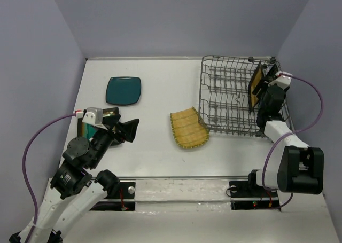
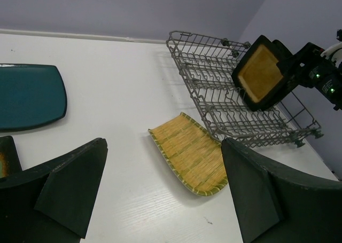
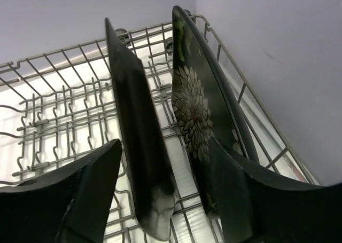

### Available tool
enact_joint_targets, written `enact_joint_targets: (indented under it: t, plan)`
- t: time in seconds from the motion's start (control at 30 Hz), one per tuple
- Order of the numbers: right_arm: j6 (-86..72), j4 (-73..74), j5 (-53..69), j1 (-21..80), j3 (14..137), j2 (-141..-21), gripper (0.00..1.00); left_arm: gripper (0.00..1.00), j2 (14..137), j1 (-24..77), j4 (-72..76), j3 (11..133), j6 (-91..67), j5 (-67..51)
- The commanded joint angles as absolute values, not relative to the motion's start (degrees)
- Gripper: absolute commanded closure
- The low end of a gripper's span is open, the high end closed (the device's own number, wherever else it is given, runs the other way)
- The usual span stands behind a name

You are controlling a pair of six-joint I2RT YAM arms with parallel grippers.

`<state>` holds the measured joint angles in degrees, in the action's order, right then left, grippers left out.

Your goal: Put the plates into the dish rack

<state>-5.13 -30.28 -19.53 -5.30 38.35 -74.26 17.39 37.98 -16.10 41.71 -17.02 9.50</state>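
The grey wire dish rack [image 1: 230, 101] stands at the far right. A dark-rimmed mustard plate [image 1: 256, 84] and a black plate with a white flower [image 3: 195, 112] stand upright in its right end. My right gripper [image 1: 265, 88] is open over them, with only the mustard plate between its jaws; the mustard plate's dark back [image 3: 136, 141] shows in the right wrist view. The yellow ribbed plate [image 1: 188, 128] leans on the rack's near left corner. The plain teal plate [image 1: 123, 91] lies flat at the far left. My left gripper [image 1: 130, 128] is open and empty. A dark-rimmed teal plate [image 1: 87, 128] lies partly hidden under the left arm.
The left wrist view shows the ribbed plate [image 2: 189, 153], the rack [image 2: 211, 67], the mustard plate [image 2: 260, 72] and the plain teal plate [image 2: 29, 96]. Lilac walls close in the table on three sides. The arm bases sit along the near edge.
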Motion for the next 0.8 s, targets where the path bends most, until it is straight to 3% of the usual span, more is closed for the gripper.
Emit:
enact_joint_targets:
  t: [0.0,0.23,0.57,0.7,0.77]
  plan:
    - [-12.37,-25.87,-21.62,-5.71,41.12,-71.2,0.23,0.01,18.02,37.18,-13.89,42.19,-16.61,9.23]
    - [-21.61,-11.7,-21.71,-5.1,49.04,-66.72,0.09,0.01,20.12,35.25,-14.24,42.36,-16.88,10.46]
    - [-26.89,-7.73,-15.47,8.77,49.04,-61.61,0.09,0.01,23.82,30.15,-13.98,42.45,-17.14,9.49]
    - [-30.05,-8.35,-10.21,18.17,50.01,-64.33,0.26,0.01,24.17,27.78,-13.97,42.54,-17.31,9.58]
    - [-31.55,-9.93,-7.65,25.35,51.32,-67.58,0.44,0.01,24.0,27.07,-13.97,42.63,-17.84,10.8]
